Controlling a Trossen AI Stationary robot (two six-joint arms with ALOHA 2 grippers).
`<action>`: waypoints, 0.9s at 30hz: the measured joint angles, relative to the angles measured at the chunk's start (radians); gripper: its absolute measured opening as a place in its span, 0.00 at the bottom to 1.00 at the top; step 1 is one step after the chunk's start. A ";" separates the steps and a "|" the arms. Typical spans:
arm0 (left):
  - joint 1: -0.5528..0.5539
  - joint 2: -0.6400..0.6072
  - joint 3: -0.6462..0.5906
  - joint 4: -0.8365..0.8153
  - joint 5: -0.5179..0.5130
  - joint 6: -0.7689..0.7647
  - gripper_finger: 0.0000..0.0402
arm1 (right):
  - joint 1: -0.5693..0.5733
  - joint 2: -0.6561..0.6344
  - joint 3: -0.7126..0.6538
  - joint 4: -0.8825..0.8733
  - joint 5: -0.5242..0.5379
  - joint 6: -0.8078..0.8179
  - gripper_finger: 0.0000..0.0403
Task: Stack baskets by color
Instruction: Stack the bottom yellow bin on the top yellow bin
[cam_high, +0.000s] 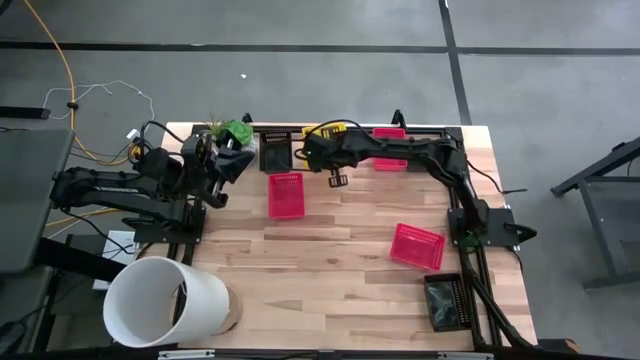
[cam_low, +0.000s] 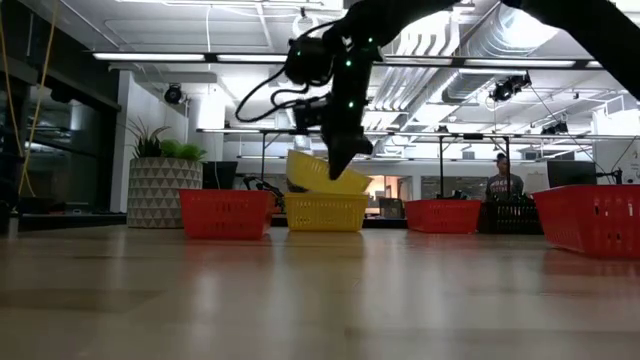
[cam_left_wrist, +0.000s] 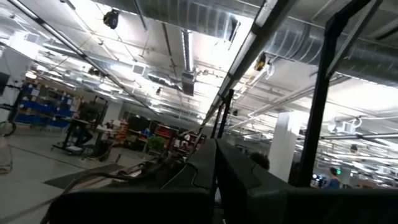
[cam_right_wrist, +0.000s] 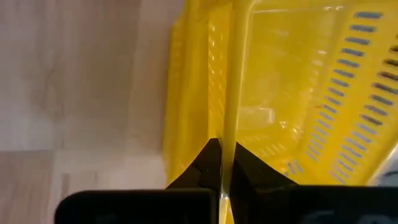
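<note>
Two yellow baskets sit at the table's far edge. One yellow basket (cam_low: 325, 212) stands on the table, and a second yellow basket (cam_low: 318, 170) lies tilted on top of it with my right gripper (cam_low: 338, 168) shut on it. From above, my right gripper (cam_high: 318, 140) covers most of the yellow baskets (cam_high: 332, 128). Pink-red baskets lie mid-table (cam_high: 286, 194), near the right (cam_high: 417, 246) and under the right arm (cam_high: 390, 133). Black baskets sit at the far edge (cam_high: 275, 152) and the near right corner (cam_high: 448, 302). My left gripper (cam_left_wrist: 216, 180) is shut, raised at the far left and pointing upward. My right gripper pinches one wall of the tilted yellow basket at its rim (cam_right_wrist: 229, 118), one finger inside the basket and one outside. The fingers slant down from above. The basket hangs tilted, and its lower part meets the top of the standing yellow basket (cam_low: 325, 196).
A large white bucket (cam_high: 165, 300) lies at the near left corner. A white pot with a green plant (cam_high: 225, 130) stands at the far left beside the left arm. Bare wood (cam_high: 320, 270) spreads across the table's middle and near side. A person (cam_low: 503, 182) sits in the room behind.
</note>
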 joint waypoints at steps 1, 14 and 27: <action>0.000 0.000 0.000 0.000 -0.006 0.000 0.00 | -0.001 0.007 0.000 -0.001 -0.001 0.015 0.00; 0.000 0.000 0.000 -0.002 -0.013 -0.001 0.00 | -0.009 0.015 0.007 -0.090 -0.050 0.052 0.00; 0.000 0.000 0.000 -0.006 -0.013 0.000 0.00 | -0.004 0.015 0.007 -0.120 -0.057 0.035 0.00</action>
